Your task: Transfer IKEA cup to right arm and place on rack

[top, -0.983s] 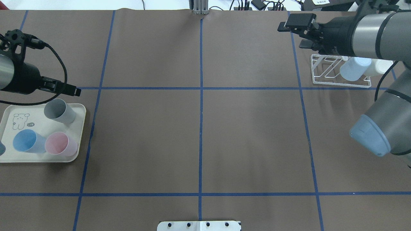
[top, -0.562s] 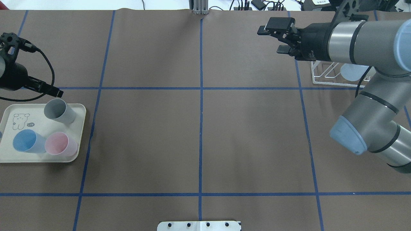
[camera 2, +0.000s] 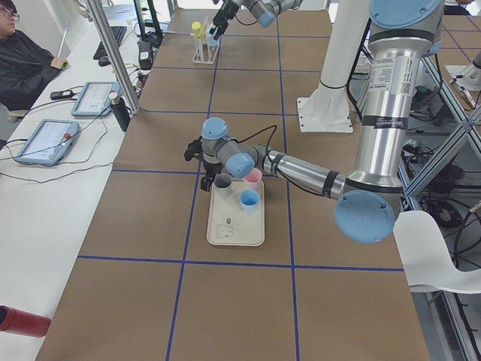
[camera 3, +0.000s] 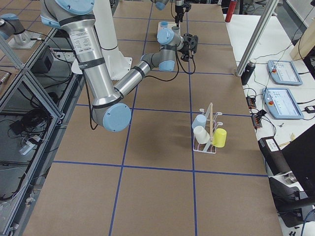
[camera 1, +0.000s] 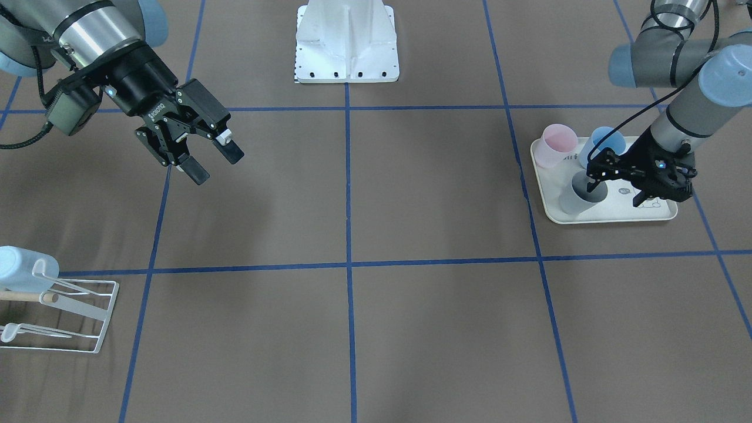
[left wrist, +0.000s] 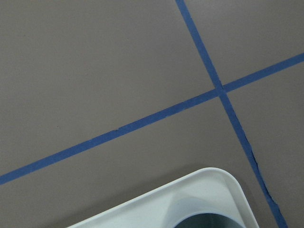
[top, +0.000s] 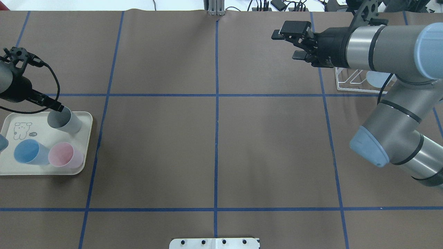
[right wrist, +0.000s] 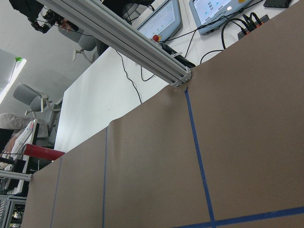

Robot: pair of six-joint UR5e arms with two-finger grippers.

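Note:
A grey cup [camera 1: 571,202] stands on the cream tray [camera 1: 611,218] beside a pink cup [camera 1: 555,144] and a blue cup [camera 1: 605,141]. My left gripper [camera 1: 614,194] is open and low over the grey cup [top: 65,120]. One finger hangs over the cup's mouth and the other outside its rim. The right arm's gripper [camera 1: 214,161] is open and holds nothing, hovering above the table away from the rack [camera 1: 59,317]. In the overhead view this right gripper [top: 287,45] sits left of the rack [top: 349,83].
The white wire rack [camera 3: 209,135] carries a pale blue cup [camera 3: 199,121], a white cup [camera 3: 201,133] and a yellow cup [camera 3: 219,137]. The robot's white base plate [camera 1: 346,53] is at the table's edge. In the left wrist view, the tray's corner [left wrist: 209,190] shows.
My left gripper has dropped and drawn back to the grey cup's rim. The right arm has swung left, away from over the rack, with its gripper still open.

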